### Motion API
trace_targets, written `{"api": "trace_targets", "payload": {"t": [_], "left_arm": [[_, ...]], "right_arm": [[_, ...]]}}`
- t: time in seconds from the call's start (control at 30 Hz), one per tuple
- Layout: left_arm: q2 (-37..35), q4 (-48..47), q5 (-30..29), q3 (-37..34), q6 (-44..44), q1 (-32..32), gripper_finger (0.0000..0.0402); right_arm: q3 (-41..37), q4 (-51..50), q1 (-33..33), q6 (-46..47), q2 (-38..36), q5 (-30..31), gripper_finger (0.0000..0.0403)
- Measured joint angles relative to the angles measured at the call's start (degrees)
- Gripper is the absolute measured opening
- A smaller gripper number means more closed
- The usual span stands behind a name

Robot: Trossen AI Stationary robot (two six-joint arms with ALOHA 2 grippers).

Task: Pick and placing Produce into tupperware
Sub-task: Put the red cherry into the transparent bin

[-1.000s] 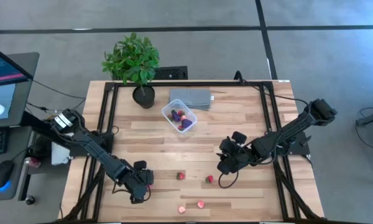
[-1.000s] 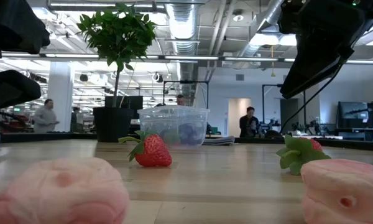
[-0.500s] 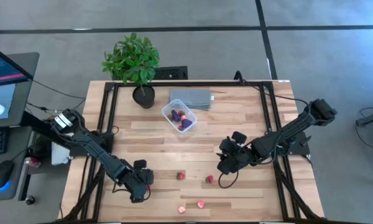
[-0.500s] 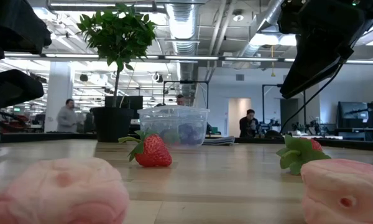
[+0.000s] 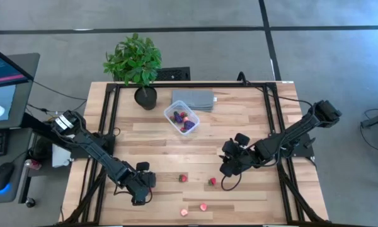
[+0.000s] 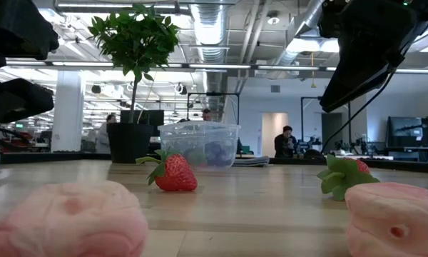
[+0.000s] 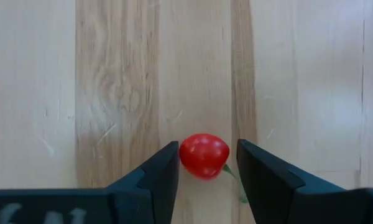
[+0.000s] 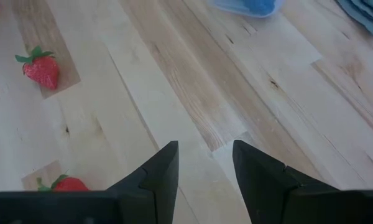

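Note:
My left gripper [image 7: 206, 168] is open near the table's near-left part [image 5: 140, 189], pointing down. Its fingers stand on either side of a small round red produce piece [image 7: 204, 155] that lies on the wood and is hidden in the high view. My right gripper [image 8: 205, 163] is open above bare wood right of centre [image 5: 230, 165]. The clear tupperware [image 5: 181, 120] sits on the table's far half and holds several red and purple pieces. Two strawberries [image 5: 183, 178] [image 5: 212, 181] and two pale pink pieces [image 5: 184, 212] [image 5: 203, 206] lie near the near edge.
A potted plant [image 5: 135, 63] stands at the far-left corner, and a flat grey slab [image 5: 193, 99] lies just beyond the tupperware. A black frame runs along the table's left, right and far sides. People stand in the room behind, seen in the low view.

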Motion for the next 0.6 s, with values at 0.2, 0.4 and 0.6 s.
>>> {"api": "trace_targets", "payload": {"t": [0.2, 0.4, 0.6], "left_arm": [[0.0, 0.0, 0.0, -0.5, 0.0, 0.0, 0.0143], [-0.1, 0.5, 0.1, -1.1, -0.6, 0.0, 0.0118], [-0.1, 0.5, 0.0, -1.1, -0.7, 0.0, 0.0113]], "right_arm": [[0.0, 0.0, 0.0, 0.0, 0.0, 0.0, 0.0175], [0.0, 0.2, 0.0, 0.0, 0.0, 0.0, 0.0175], [0.0, 0.2, 0.0, 0.0, 0.0, 0.0, 0.0175]]}}
